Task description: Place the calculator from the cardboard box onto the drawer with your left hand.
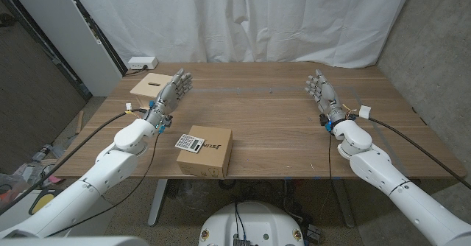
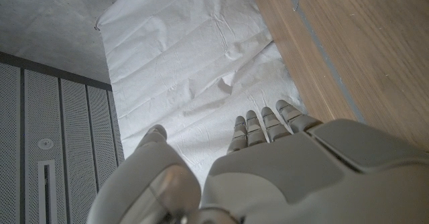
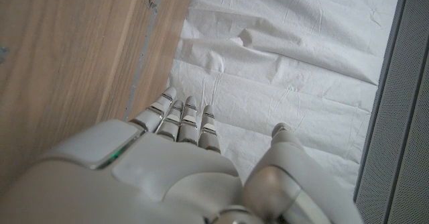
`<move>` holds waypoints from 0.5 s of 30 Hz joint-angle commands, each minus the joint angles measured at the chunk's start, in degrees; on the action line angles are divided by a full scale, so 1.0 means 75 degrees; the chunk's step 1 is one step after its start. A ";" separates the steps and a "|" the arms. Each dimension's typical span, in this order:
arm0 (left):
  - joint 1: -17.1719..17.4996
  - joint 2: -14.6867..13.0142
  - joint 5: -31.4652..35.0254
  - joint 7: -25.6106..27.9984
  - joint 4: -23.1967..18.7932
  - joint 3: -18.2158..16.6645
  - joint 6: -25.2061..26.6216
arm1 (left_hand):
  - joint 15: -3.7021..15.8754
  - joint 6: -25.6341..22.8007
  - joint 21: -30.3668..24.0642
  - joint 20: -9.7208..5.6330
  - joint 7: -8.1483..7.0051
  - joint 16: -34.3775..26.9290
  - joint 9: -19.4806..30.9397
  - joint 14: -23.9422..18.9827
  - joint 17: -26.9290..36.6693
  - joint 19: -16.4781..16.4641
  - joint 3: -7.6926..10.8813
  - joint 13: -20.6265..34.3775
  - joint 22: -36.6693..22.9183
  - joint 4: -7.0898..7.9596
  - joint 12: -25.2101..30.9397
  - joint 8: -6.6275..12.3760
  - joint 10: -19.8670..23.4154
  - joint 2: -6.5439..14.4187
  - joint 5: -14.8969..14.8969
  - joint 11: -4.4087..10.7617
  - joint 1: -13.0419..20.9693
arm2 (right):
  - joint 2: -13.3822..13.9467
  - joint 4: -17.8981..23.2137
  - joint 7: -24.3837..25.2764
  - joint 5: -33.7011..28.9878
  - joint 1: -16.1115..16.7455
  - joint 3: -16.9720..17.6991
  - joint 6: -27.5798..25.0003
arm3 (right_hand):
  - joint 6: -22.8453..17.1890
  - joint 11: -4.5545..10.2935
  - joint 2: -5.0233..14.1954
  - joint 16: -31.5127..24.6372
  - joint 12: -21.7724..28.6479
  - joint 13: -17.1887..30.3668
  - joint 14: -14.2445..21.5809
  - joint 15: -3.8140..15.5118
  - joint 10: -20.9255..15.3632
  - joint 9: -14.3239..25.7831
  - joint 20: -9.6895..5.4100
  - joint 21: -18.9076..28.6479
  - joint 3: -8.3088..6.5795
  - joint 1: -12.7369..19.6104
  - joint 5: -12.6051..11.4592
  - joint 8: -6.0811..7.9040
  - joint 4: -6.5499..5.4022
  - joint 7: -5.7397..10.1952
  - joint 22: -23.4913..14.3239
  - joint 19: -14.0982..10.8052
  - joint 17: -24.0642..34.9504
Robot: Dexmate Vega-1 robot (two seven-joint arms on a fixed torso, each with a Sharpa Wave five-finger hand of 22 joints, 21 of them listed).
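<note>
Head view: wooden table (image 1: 280,128) before a white curtain (image 1: 243,18); left hand (image 1: 171,95) and right hand (image 1: 324,95) empty, fingers straight, calculator (image 1: 189,142) on box (image 1: 210,152).

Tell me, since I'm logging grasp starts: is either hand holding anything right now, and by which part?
Nothing is held. The left hand and right hand are both empty, fingers extended. The small white calculator lies untouched on the brown cardboard box.

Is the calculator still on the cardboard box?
Yes. The calculator lies on top of the cardboard box; the left hand is apart from it, empty.
</note>
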State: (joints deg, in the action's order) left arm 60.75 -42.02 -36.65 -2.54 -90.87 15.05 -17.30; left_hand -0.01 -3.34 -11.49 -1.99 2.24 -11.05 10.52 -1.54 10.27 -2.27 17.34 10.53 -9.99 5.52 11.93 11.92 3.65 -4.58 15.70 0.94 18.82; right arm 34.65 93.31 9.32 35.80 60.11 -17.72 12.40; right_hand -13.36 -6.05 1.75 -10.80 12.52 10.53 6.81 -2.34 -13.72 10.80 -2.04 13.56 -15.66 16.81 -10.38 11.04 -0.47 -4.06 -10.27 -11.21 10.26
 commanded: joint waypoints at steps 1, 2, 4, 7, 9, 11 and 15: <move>0.0297 -0.0085 0.0046 0.0002 -0.0046 -0.0115 -0.0219 | 0.0019 -0.0115 -0.0075 -0.0190 0.0014 -0.0062 0.0029 -0.0119 0.0015 -0.0095 0.0000 0.0037 -0.0027 -0.0055 0.0076 0.0056 0.0104 0.0020 0.0036 0.0005 0.0101 | 0.0078 0.0313 0.0218 -0.0046 0.0233 0.0057 -0.0147 | -0.0046 -0.0005 0.0057 -0.0018 0.0046 0.0039 0.0065 -0.0001 -0.0099 0.0021 -0.0059 -0.0017 -0.0006 0.0008 -0.0036 0.0043 0.0050 0.0013 -0.0035 -0.0057 0.0031; 0.0317 -0.0088 0.0054 -0.0001 -0.0042 -0.0122 -0.0243 | 0.0019 -0.0133 -0.0079 -0.0192 0.0015 -0.0060 0.0029 -0.0122 0.0015 -0.0108 -0.0001 0.0037 -0.0027 -0.0057 0.0075 0.0061 0.0106 0.0021 0.0036 0.0012 0.0104 | 0.0079 0.0328 0.0228 -0.0053 0.0244 0.0058 -0.0149 | -0.0045 -0.0005 0.0058 -0.0018 0.0046 0.0039 0.0067 -0.0007 -0.0100 0.0021 -0.0059 -0.0018 -0.0005 0.0006 -0.0036 0.0042 0.0050 0.0015 -0.0035 -0.0058 0.0032; 0.0345 -0.0101 0.0053 -0.0024 -0.0027 -0.0133 -0.0270 | 0.0020 -0.0139 -0.0081 -0.0194 0.0009 -0.0058 0.0029 -0.0128 0.0015 -0.0119 -0.0002 0.0037 -0.0027 -0.0059 0.0074 0.0061 0.0111 0.0022 0.0036 0.0007 0.0109 | 0.0084 0.0367 0.0262 -0.0062 0.0272 0.0062 -0.0167 | -0.0048 -0.0001 0.0059 -0.0017 0.0046 0.0039 0.0068 -0.0008 -0.0103 0.0021 -0.0059 -0.0020 -0.0004 0.0004 -0.0036 0.0043 0.0050 0.0014 -0.0035 -0.0060 0.0032; 0.0347 -0.0092 0.0043 -0.0059 0.0024 -0.0143 -0.0314 | 0.0031 -0.0151 -0.0079 -0.0190 0.0006 -0.0058 0.0030 -0.0142 0.0015 -0.0124 -0.0005 0.0038 -0.0027 -0.0064 0.0077 0.0060 0.0131 0.0023 0.0036 0.0005 0.0116 | 0.0093 0.0425 0.0319 -0.0075 0.0309 0.0065 -0.0216 | -0.0054 0.0004 0.0061 -0.0016 0.0049 0.0039 0.0071 -0.0007 -0.0112 0.0021 -0.0060 -0.0022 -0.0003 0.0005 -0.0036 0.0045 0.0055 0.0015 -0.0035 -0.0068 0.0031; 0.0339 -0.0067 0.0053 -0.0057 0.0062 -0.0148 -0.0361 | 0.0037 -0.0164 -0.0077 -0.0189 0.0002 -0.0059 0.0030 -0.0156 0.0016 -0.0126 -0.0008 0.0038 -0.0027 -0.0067 0.0075 0.0061 0.0136 0.0024 0.0037 0.0024 0.0122 | 0.0100 0.0460 0.0352 -0.0094 0.0330 0.0061 -0.0241 | -0.0057 -0.0002 0.0062 -0.0015 0.0049 0.0039 0.0073 -0.0008 -0.0114 0.0021 -0.0062 -0.0025 -0.0002 0.0006 -0.0036 0.0045 0.0058 0.0016 -0.0035 -0.0067 0.0031; 0.0355 -0.0072 0.0142 -0.0012 0.0073 -0.0146 -0.0411 | 0.0032 -0.0169 -0.0075 -0.0190 0.0002 -0.0058 0.0030 -0.0164 0.0016 -0.0127 -0.0010 0.0038 -0.0027 -0.0069 0.0080 0.0060 0.0155 0.0025 0.0037 0.0020 0.0127 | 0.0109 0.0516 0.0394 -0.0114 0.0367 0.0060 -0.0265 | -0.0056 -0.0016 0.0067 -0.0016 0.0047 0.0040 0.0075 0.0001 -0.0111 0.0021 -0.0060 -0.0026 -0.0001 -0.0001 -0.0036 0.0045 0.0054 0.0018 -0.0036 -0.0071 0.0033; 0.0429 -0.0127 0.0268 0.0032 0.0036 -0.0155 -0.0479 | 0.0044 -0.0205 -0.0072 -0.0191 0.0003 -0.0060 0.0030 -0.0189 0.0016 -0.0131 -0.0013 0.0038 -0.0026 -0.0074 0.0082 0.0067 0.0177 0.0028 0.0037 0.0046 0.0136 | 0.0116 0.0577 0.0460 -0.0146 0.0399 0.0064 -0.0301 | -0.0061 -0.0004 0.0067 -0.0013 0.0047 0.0040 0.0075 0.0000 -0.0113 0.0021 -0.0060 -0.0031 0.0001 0.0002 -0.0036 0.0046 0.0060 0.0019 -0.0036 -0.0074 0.0031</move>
State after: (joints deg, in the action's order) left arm 62.86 -42.55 -36.19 -2.61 -90.90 14.18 -19.36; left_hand 0.24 -4.26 -11.94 -2.16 2.36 -11.05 10.52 -2.40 10.26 -2.82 17.11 10.53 -9.98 5.29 12.37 11.92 4.52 -4.35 15.70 1.18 19.04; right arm 35.26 96.05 11.29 35.31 62.07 -17.35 11.07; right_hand -13.43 -5.98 1.75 -10.79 12.52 10.52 6.81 -2.34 -14.23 10.80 -2.04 13.33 -15.51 16.81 -10.38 11.04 -0.32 -3.99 -10.26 -11.20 10.26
